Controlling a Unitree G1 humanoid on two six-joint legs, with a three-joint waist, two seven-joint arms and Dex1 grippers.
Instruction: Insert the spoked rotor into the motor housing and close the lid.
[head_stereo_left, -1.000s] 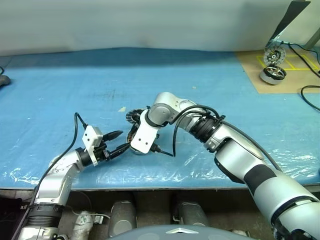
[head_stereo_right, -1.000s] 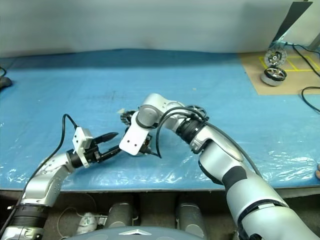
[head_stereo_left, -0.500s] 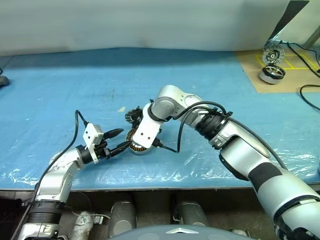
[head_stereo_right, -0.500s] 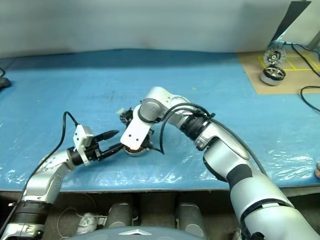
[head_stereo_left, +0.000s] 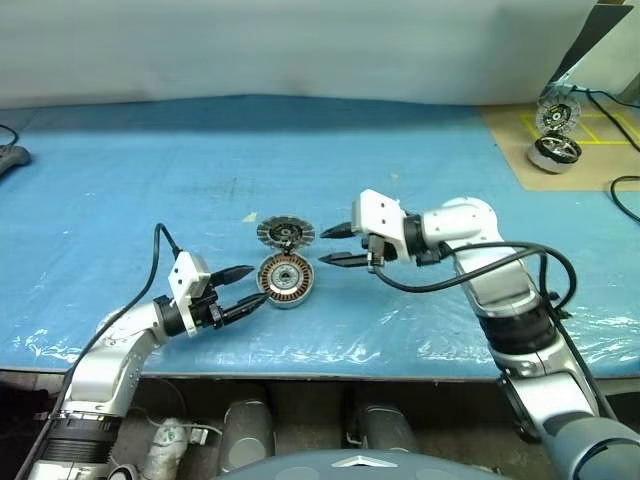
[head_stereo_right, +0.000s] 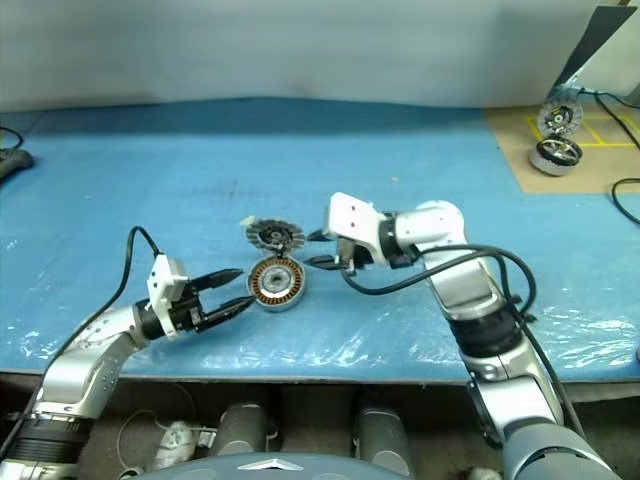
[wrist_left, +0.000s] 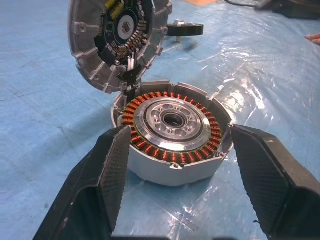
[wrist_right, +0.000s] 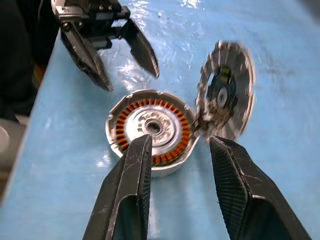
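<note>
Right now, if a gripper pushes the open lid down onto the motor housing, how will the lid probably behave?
The lid looks like rigid ribbed metal, so it should not bend. It stands tilted beside the motor housing, seemingly joined by a short wire at its edge, so it may swing over rather than slide. Its round toothed rim could slip off a narrow fingertip.

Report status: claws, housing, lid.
Left claw open beside motor housing, right claw open, empty. Rotor not seated in housing. Lid hinged open behind it. Nothing blocking.
</note>
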